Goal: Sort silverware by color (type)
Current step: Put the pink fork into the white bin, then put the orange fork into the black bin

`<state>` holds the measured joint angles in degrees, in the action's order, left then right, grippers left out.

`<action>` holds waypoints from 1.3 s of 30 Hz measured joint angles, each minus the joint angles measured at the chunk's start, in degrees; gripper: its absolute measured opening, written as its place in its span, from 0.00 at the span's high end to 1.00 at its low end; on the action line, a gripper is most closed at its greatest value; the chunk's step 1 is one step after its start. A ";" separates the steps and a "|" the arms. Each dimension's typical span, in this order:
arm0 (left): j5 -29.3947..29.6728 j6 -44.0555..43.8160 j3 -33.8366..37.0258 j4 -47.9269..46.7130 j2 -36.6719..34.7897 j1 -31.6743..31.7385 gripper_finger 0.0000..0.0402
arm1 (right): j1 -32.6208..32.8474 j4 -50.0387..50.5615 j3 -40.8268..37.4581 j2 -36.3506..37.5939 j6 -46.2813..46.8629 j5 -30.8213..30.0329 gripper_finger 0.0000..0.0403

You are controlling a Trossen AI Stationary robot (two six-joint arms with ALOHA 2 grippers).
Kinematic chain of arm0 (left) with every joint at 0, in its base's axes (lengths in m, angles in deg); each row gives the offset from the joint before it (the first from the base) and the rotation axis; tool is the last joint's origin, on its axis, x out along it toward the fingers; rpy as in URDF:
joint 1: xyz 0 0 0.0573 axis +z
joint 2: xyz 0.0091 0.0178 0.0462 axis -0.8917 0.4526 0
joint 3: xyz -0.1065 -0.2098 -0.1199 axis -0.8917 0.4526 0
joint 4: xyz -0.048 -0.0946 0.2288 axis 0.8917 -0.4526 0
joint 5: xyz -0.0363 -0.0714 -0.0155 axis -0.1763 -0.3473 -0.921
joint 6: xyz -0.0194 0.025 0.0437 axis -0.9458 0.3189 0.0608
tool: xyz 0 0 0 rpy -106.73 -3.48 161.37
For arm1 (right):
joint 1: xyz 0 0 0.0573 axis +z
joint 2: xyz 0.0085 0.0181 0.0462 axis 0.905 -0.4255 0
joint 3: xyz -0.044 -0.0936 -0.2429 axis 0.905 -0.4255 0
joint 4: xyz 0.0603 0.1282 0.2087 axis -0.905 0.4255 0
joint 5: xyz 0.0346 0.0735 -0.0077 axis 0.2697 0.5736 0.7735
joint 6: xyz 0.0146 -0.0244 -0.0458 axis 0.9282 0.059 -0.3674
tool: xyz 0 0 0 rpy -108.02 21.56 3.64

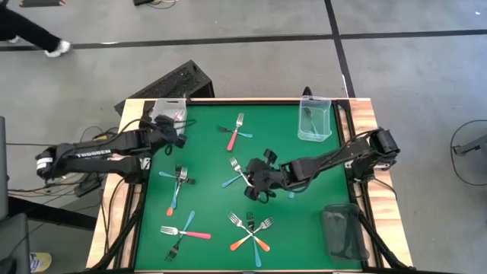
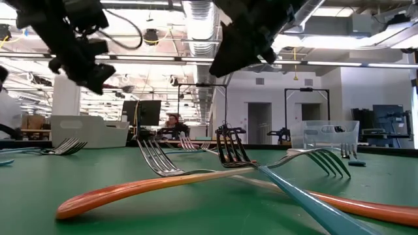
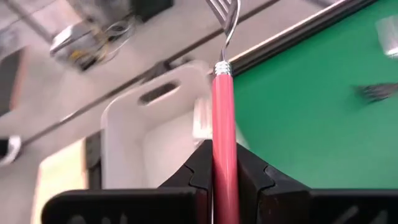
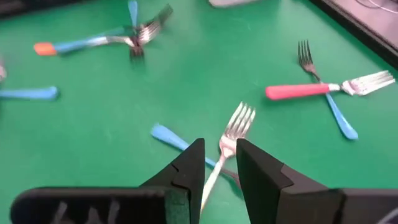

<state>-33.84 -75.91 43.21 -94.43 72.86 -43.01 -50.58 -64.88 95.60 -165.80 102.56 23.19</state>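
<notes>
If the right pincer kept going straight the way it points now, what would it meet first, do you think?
Most likely the fork lying just ahead of the open right pincer, crossed over a blue handle; depth is hard to judge.

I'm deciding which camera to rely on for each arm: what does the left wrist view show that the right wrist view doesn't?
Only the left wrist view shows the left gripper shut on a pink-handled fork above a white bin. Only the right wrist view shows the right gripper, open, over a blue-handled fork and another fork. Both show the green table.
</notes>
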 joint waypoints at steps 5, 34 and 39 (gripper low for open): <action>0.11 -0.70 2.53 1.24 0.89 6.96 0.93 | 0.09 -0.24 -0.55 0.12 0.88 0.01 0.71; -25.86 0.15 5.45 14.36 -13.48 -7.15 0.53 | 2.25 -0.62 -1.61 0.10 4.67 3.28 0.71; -25.94 0.69 12.16 30.83 -13.26 -21.42 0.53 | 2.71 -4.77 -1.61 0.07 -0.44 6.73 0.71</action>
<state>-59.78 -75.23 55.37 -63.60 59.61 -64.43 -47.87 -69.66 93.98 -165.73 102.11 29.92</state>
